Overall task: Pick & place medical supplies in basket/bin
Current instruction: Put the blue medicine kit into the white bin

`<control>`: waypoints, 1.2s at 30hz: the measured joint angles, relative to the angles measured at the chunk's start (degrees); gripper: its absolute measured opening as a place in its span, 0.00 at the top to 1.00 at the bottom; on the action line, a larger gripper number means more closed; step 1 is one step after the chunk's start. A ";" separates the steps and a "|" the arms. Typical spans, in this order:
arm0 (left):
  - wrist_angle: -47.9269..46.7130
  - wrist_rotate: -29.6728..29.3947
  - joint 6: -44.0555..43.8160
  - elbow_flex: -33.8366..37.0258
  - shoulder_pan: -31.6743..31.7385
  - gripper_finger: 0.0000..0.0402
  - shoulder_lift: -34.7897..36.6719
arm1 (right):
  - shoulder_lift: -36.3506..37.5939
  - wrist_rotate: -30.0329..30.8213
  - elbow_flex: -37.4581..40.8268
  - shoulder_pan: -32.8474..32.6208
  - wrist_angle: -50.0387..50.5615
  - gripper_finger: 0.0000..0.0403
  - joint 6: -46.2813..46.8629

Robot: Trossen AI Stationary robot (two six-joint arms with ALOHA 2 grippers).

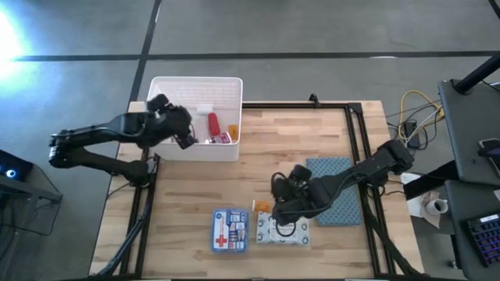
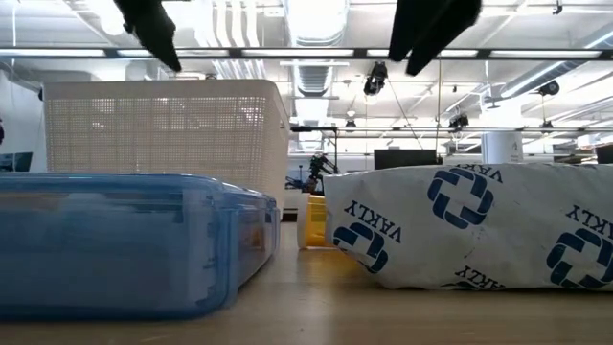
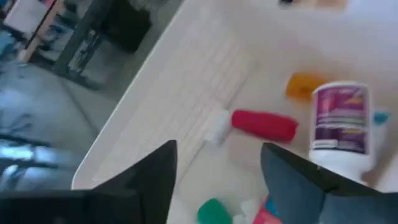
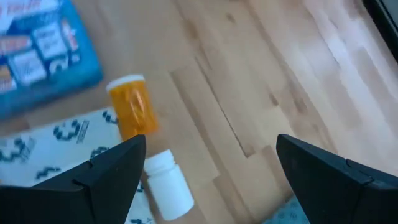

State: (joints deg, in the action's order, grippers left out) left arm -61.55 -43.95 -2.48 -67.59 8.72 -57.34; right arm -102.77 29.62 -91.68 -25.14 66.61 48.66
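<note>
Inside the white bin (image 1: 195, 86), a red tube (image 3: 263, 123) is showing beside a purple-labelled white bottle (image 3: 340, 124). Outside it, an orange vial (image 4: 132, 107) is glowing near a white pack (image 2: 479, 225) wearing navy logos.

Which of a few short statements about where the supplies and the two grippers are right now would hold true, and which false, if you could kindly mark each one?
1. The left gripper is over the white bin. True.
2. The red tube lies on the wooden table. False: it lies inside the bin.
3. The right gripper is open above the table, near the orange pill bottle and a white bottle. True.
4. The blue first-aid pouch is already in the bin. False: it lies on the table, beside the white wipes pack.
5. The left gripper is shut on the red tube. False: its fingers are apart and hold nothing.
</note>
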 joint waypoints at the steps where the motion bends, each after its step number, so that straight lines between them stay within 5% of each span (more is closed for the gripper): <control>1: -0.10 1.38 -0.17 -0.64 -0.35 0.46 1.02 | -0.63 -0.57 0.00 0.21 -0.67 0.13 -2.39; 8: -0.03 24.42 -11.72 -3.86 -2.67 0.42 6.15 | -5.20 -10.97 0.04 4.22 -3.56 0.13 -8.57; 13: -0.34 46.18 -19.95 -1.61 -4.11 0.45 7.42 | -6.32 -13.51 0.04 6.88 -5.72 0.13 -8.63; 16: -0.25 53.28 -25.21 0.96 -5.06 0.46 6.93 | -6.33 -17.22 0.02 8.14 -7.95 0.14 -8.66; 24: 1.36 54.41 -32.97 11.92 -9.72 0.46 5.57 | -6.24 -20.06 0.02 8.26 -12.65 0.18 -5.86; 31: 14.83 54.27 -43.24 16.97 -21.74 0.46 5.22 | -6.22 -21.32 0.02 5.89 -13.63 0.19 -2.34; 36: 21.10 47.58 -49.67 17.82 -29.70 0.46 3.39 | -6.19 -21.23 0.02 5.21 -17.20 0.19 -1.68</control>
State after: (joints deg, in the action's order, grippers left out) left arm -40.45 3.63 -52.15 -49.76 -20.98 -53.96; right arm -108.97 8.38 -91.66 -19.93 49.41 46.98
